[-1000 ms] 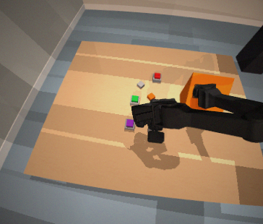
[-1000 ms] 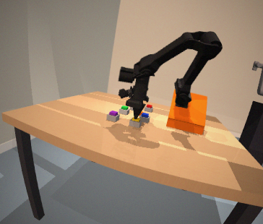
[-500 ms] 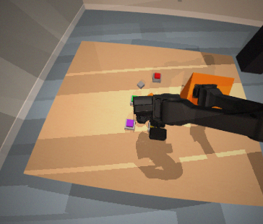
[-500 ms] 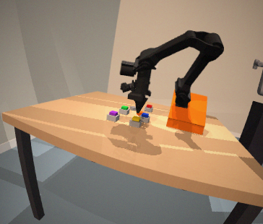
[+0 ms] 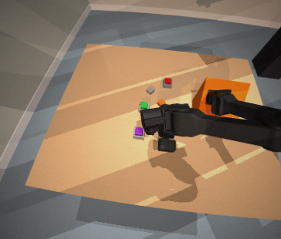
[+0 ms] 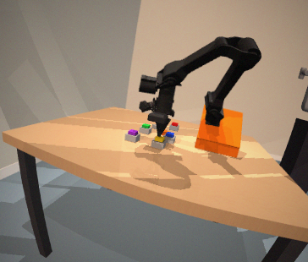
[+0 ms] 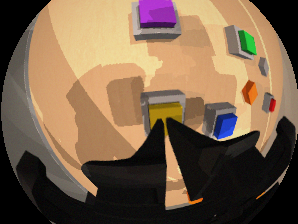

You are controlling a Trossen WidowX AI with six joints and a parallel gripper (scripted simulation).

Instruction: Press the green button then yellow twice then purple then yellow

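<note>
Both jaws closed, empty, at the yellow push-button (image 6: pixel 160 139) (image 7: pixel 165 109), wrist view's centre: press vertically until bottomed, clear of the blue push-button (image 6: pixel 170 134) (image 7: pixel 226 126), right.
</note>
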